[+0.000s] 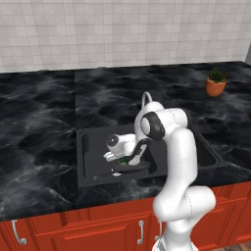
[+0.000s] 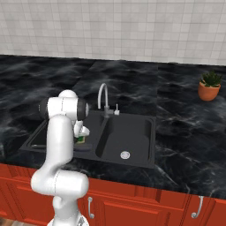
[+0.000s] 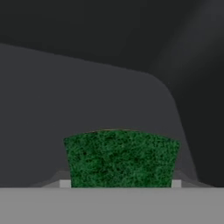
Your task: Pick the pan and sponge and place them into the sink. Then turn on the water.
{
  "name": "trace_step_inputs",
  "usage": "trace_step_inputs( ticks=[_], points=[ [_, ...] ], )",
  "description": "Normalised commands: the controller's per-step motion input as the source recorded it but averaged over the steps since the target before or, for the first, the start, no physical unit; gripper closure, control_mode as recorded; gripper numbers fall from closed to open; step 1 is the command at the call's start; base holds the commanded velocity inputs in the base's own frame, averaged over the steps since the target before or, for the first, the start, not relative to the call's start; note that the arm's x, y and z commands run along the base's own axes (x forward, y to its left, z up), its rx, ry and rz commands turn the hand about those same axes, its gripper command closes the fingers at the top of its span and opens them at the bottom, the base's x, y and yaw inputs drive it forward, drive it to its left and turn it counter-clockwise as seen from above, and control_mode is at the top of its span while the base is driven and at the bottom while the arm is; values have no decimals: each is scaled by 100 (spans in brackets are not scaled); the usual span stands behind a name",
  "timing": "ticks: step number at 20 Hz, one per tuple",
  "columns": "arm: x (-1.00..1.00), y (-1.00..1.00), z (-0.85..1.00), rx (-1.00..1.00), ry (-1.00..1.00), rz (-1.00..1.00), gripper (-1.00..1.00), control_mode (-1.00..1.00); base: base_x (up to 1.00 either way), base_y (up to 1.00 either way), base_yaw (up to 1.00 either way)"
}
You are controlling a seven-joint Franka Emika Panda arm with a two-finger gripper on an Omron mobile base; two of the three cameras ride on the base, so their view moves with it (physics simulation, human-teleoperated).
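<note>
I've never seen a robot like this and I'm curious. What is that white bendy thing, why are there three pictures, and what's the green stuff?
The white bendy thing is a robot arm with a two-finger gripper at its end. Two pictures come from cameras riding behind the arm, one on its left, one on its right. The third comes from a camera on the hand itself, looking along the fingers.

The arm reaches down into the left basin of the black sink. A dark pan already lies there. The green stuff is the scrubby side of a sponge, which sits between the fingers, so the gripper seems to be holding it. A silver faucet stands behind the sink, with no water running. A small potted plant sits on the counter.
</note>
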Motion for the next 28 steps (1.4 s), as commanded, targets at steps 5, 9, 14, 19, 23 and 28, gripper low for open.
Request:
trace_step_inputs(
  ticks=[5, 9, 14, 19, 23, 28],
  points=[
    [20, 11, -37, -5, 0, 0, 100, -100, 0, 0, 0],
    [13, 2, -11, -4, 0, 0, -100, -100, 0, 0, 0],
    [0, -20, 26, 0, -7, 0, -100, -100, 0, 0, 0],
    [0, -33, 50, 0, -9, 0, -100, -100, 0, 0, 0],
    [0, -28, 46, 0, -7, 0, -100, -100, 0, 0, 0],
    [0, -18, 43, 0, -8, 0, -100, -100, 0, 0, 0]
  ],
)
